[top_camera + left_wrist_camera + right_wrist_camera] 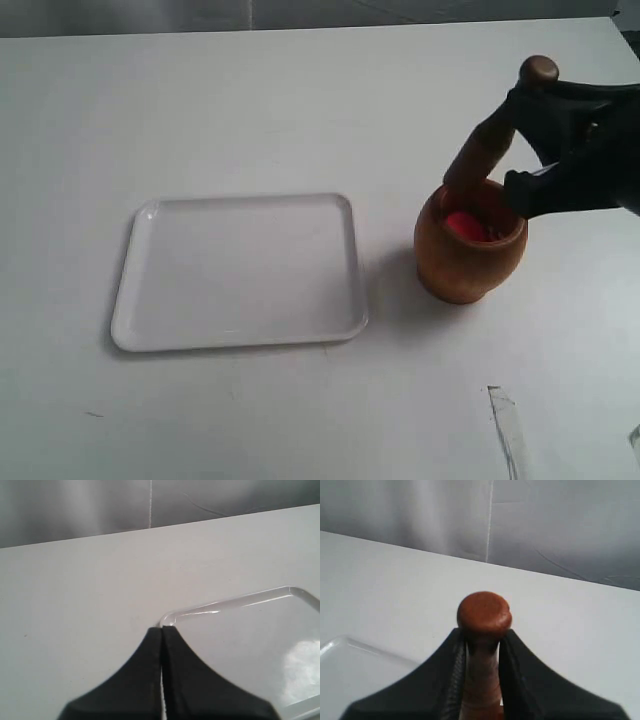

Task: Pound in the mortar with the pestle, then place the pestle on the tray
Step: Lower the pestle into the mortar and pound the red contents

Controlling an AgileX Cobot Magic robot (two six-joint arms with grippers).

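The brown wooden mortar [470, 250] stands on the table right of the tray, with something red inside it. The pestle [485, 150] leans into the mortar's mouth, its thick end down and its knob tip up. My right gripper [525, 130] is shut on the pestle's thin handle just below the knob; the right wrist view shows the knob [484, 612] between the black fingers [517, 655]. The white tray [240, 270] lies flat to the left. My left gripper [161, 630] is shut with nothing in it, its tips well above the table; it does not show in the exterior view.
A strip of clear tape [505, 420] lies on the white table near the front right. The table's far edge meets a grey backdrop [150, 505].
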